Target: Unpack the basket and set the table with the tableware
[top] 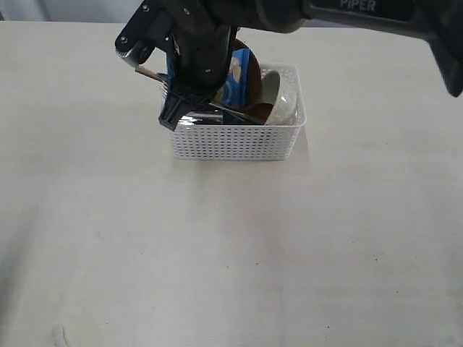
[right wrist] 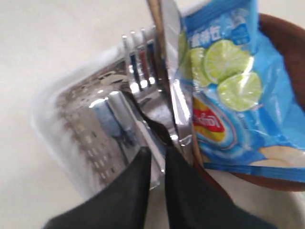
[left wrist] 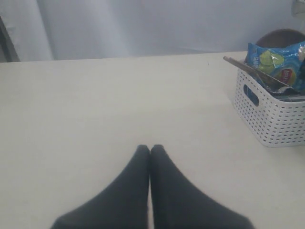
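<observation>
The right pincer (right wrist: 158,153) dips into the white lattice basket (top: 239,141) at the far side of the cream counter (top: 217,260), its jaws just opening from a narrow slit over the cutlery, beside the blue chip bag (right wrist: 228,86). The left pincer (left wrist: 150,149) hangs fully closed and empty above bare counter, well apart from the basket. The right arm hides much of the basket in the exterior view, leaving part of the off-white bowl (top: 282,101) and brown plate (right wrist: 286,43) showing, and the black fingers cover part of the cutlery.
</observation>
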`<move>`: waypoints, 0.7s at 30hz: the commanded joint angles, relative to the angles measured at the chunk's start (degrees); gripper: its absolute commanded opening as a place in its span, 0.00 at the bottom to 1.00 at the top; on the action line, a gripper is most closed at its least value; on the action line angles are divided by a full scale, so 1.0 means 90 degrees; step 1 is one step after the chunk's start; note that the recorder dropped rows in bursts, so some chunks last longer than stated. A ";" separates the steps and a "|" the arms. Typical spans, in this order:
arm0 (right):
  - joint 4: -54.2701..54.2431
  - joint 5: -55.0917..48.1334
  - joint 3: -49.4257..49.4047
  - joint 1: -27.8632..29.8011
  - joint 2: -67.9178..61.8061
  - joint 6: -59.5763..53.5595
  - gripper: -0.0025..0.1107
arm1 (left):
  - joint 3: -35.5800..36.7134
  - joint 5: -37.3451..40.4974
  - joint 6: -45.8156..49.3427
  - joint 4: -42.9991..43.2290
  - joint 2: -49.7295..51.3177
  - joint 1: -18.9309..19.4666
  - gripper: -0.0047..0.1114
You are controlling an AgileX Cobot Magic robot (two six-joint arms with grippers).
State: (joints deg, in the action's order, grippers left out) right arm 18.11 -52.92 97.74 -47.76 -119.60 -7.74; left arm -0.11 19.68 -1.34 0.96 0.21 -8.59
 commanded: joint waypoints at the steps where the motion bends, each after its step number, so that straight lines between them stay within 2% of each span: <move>1: -0.0146 0.0111 0.0023 0.0031 0.0055 0.0246 0.44 | 0.0013 -0.0007 0.0000 -0.0014 -0.0023 -0.0048 0.04; 3: 0.0078 0.0217 0.0023 0.0031 0.0040 0.0490 0.47 | 0.0013 -0.0007 0.0000 -0.0014 -0.0023 -0.0048 0.04; 8: 0.0329 0.0126 0.0023 0.0031 -0.0143 0.0578 0.43 | 0.0013 -0.0007 0.0000 -0.0014 -0.0023 -0.0048 0.04; 13: 0.0371 0.0175 0.0023 0.0031 -0.0414 0.0676 0.43 | 0.0013 -0.0007 0.0000 -0.0014 -0.0023 -0.0048 0.04; 21: 0.1207 0.0336 0.0023 0.0031 -0.0635 0.1399 0.43 | 0.0013 -0.0007 0.0000 -0.0014 -0.0023 -0.0048 0.04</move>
State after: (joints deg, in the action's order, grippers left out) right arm 26.82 -50.39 97.96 -47.76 -124.28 3.60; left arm -0.11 19.68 -1.34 0.96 0.21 -8.59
